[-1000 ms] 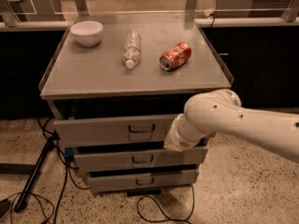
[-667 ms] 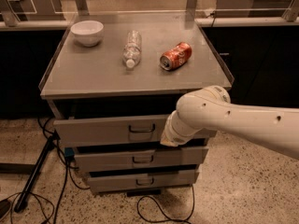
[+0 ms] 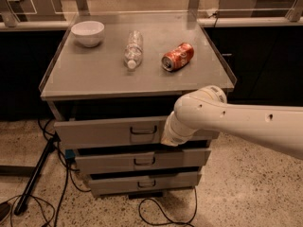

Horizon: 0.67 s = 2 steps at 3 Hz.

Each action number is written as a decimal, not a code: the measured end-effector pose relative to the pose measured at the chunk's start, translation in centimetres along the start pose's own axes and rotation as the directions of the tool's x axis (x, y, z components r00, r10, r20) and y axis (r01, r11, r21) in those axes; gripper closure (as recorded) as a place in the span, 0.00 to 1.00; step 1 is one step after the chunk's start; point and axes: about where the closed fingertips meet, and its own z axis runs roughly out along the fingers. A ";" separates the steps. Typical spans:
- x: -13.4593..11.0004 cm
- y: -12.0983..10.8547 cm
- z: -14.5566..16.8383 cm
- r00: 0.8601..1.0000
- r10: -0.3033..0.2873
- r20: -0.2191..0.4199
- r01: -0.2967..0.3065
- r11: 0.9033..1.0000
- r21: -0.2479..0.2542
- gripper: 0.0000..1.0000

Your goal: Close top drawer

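In the camera view, the white arm (image 3: 246,124) is reaching in from the right, and its rounded wrist is covering most of the gripper (image 3: 169,137). The gripper is sitting below the desk's front edge, toward the front right corner, against the front panel of the top drawer (image 3: 104,132) and just right of the dark wire handle (image 3: 143,130). The wrist is hiding its working end, so I cannot tell whether it is spread or pressed together. The arm is also hiding the right end of the drawer front and is running out of the picture at the right.

The top drawer is standing partly pulled out beneath the front edge of the desk (image 3: 94,74), with a dark gap showing above its panel. The middle drawer (image 3: 104,162) and bottom drawer (image 3: 113,183) are sitting below it, set further back.

On the desk, a white bowl (image 3: 88,33) is resting near the far left corner. A clear bottle (image 3: 133,49) is lying on its side near the middle, and a red can (image 3: 178,56) is lying just to its right, apart from it. All three are lying well back from the front edge.

Before the drawers, speckled floor is lying open, though cables (image 3: 165,214) are looping across it. A dark pole (image 3: 35,174) is leaning below the front left corner.
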 end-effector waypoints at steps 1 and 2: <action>0.0 0.0 0.0 1.000 0.000 0.000 0.000 1.000 0.000 0.60; 0.0 0.0 0.0 1.000 0.000 0.000 0.000 1.000 0.000 0.36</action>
